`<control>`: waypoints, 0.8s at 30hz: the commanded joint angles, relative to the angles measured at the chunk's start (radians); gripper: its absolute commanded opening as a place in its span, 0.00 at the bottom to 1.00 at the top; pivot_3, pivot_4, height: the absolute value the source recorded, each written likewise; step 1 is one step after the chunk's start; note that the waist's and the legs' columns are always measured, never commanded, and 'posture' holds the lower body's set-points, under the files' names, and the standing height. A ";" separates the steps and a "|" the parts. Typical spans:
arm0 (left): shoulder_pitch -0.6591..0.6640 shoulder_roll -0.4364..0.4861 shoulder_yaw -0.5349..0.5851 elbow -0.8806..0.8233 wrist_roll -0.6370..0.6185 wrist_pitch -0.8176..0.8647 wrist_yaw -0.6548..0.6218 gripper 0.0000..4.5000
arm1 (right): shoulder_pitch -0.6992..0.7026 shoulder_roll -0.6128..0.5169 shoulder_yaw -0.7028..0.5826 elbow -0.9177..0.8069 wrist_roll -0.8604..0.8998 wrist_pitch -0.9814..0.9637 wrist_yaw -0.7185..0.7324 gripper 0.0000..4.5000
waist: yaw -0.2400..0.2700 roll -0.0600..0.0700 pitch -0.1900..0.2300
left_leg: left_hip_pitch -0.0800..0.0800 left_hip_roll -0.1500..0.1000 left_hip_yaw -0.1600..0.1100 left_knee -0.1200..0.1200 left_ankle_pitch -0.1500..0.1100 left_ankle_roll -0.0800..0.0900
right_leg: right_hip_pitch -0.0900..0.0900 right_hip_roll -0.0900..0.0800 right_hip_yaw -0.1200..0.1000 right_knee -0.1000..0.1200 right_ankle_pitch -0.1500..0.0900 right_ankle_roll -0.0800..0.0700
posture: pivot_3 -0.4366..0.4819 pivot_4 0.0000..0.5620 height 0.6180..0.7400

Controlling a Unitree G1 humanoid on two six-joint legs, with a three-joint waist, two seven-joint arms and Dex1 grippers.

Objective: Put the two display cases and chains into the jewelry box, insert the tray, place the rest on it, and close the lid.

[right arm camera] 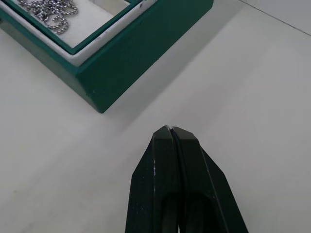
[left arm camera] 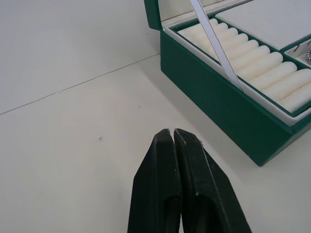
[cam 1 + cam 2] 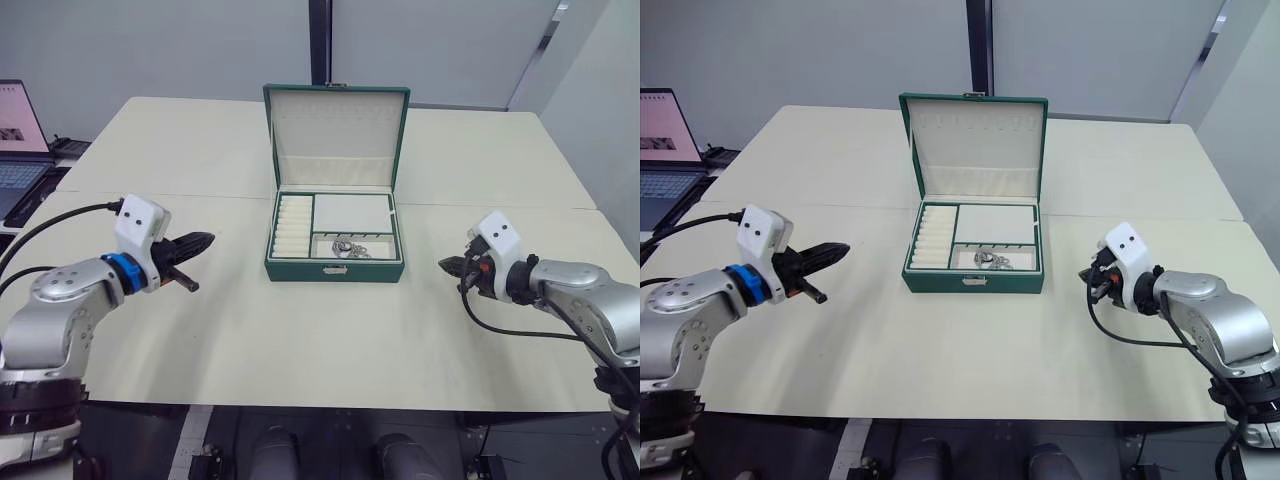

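Both grippers sit low over the near part of the table (image 3: 200,340), one each side of the jewelry box (image 3: 335,268). Left gripper (image 3: 203,241): fingers pressed together, nothing between them, tips aimed at the box's left end. Right gripper (image 3: 447,265): likewise clenched and empty, tips aimed at the box's right end. Each stands clear of the box, but not at the same gap; the right one is nearer.

Box in mid-table, long axis running left to right, clasp side facing the robot. Lid (image 3: 336,132) stands upright on the far hinge, cream lining facing forward. To close, it must swing forward and down toward the robot, so a gripper has to get behind or above its top edge, beyond where both now hang.

Contents: tray (image 3: 283,196) already seated in the box, rim level with the box walls. Ring rolls (image 2: 252,65) fill the left compartment. Large flat compartment at far right looks bare. Chains (image 1: 51,12) lie bunched in the near-right compartment. Display cases not visible; presumably under the tray.

Judgement: loading looks finished; closing the lid is what is left.
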 commanded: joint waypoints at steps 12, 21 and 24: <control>-0.260 -0.134 -0.249 0.283 0.219 -0.128 -0.010 0.00 | -0.188 0.141 0.129 0.295 -0.186 -0.155 0.007 0.00 | 0.001 0.000 0.000 | 0.000 0.000 0.001 0.002 0.001 -0.002 | 0.000 0.000 0.000 0.001 0.000 0.000 | 0.48 0.27 0.89; -0.313 -0.200 -0.315 0.357 0.269 -0.166 -0.071 0.00 | -0.202 0.217 0.178 0.252 -0.205 -0.133 0.038 0.00 | -0.001 0.000 0.000 | 0.000 0.000 0.001 0.002 0.002 -0.003 | 0.000 0.000 0.000 0.001 0.000 0.000 | 0.48 0.27 0.89; -0.308 -0.210 -0.317 0.349 0.273 -0.163 -0.083 0.00 | -0.188 0.242 0.183 0.195 -0.196 -0.098 0.030 0.00 | 0.001 0.000 0.000 | 0.000 0.000 0.000 0.002 0.002 -0.003 | 0.000 0.000 -0.001 0.001 0.000 0.000 | 0.48 0.27 0.89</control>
